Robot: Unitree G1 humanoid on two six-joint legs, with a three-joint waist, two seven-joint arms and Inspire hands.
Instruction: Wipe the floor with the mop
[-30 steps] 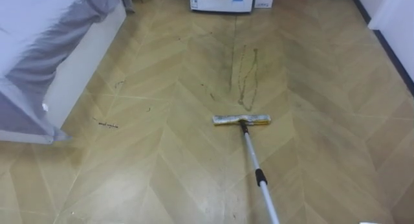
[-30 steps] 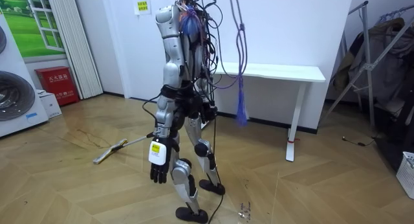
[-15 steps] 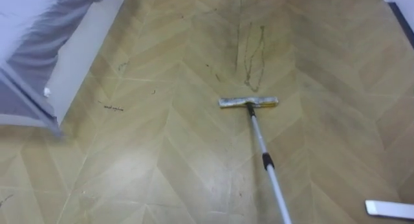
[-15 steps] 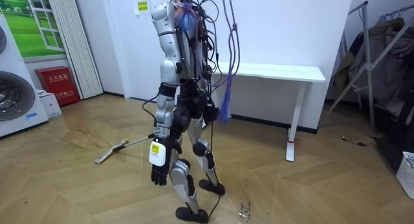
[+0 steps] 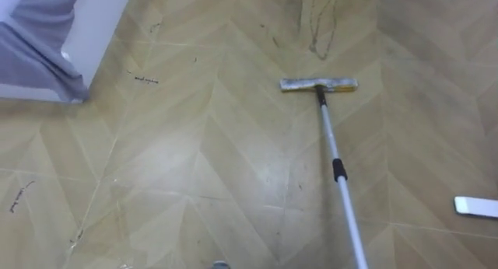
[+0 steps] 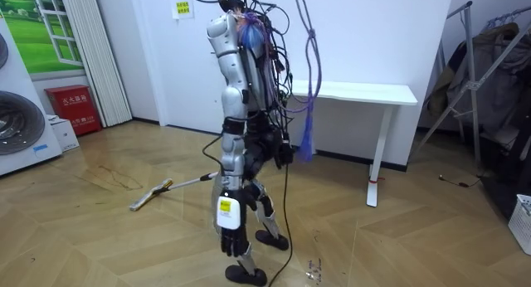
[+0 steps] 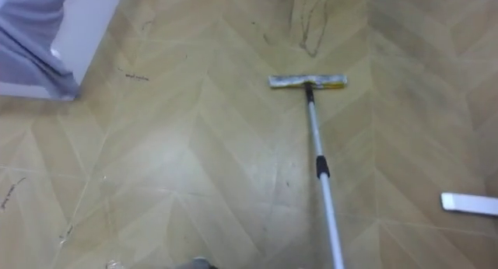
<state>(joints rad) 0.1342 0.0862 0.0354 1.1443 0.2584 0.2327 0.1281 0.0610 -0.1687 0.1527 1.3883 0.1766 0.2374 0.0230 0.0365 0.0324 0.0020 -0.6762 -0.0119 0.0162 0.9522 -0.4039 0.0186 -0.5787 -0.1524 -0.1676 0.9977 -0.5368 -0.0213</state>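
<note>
Flat mop lying on a herringbone wood floor, robot crouching with knees bent beside it.
Left hand: hangs at the knee, fingers slack and pointing down, nothing in it. Mop head: flat on the boards well ahead of that hand, crosswise to the robot, just short of dark streaks farther out. Handle: pale shaft with a black collar, running from the head back to the robot's right side, across the body from the left hand; what holds its near end cannot be told. White table: behind the hand, against the wall. Washing machine: far ahead of the hand, beyond the mop head.
</note>
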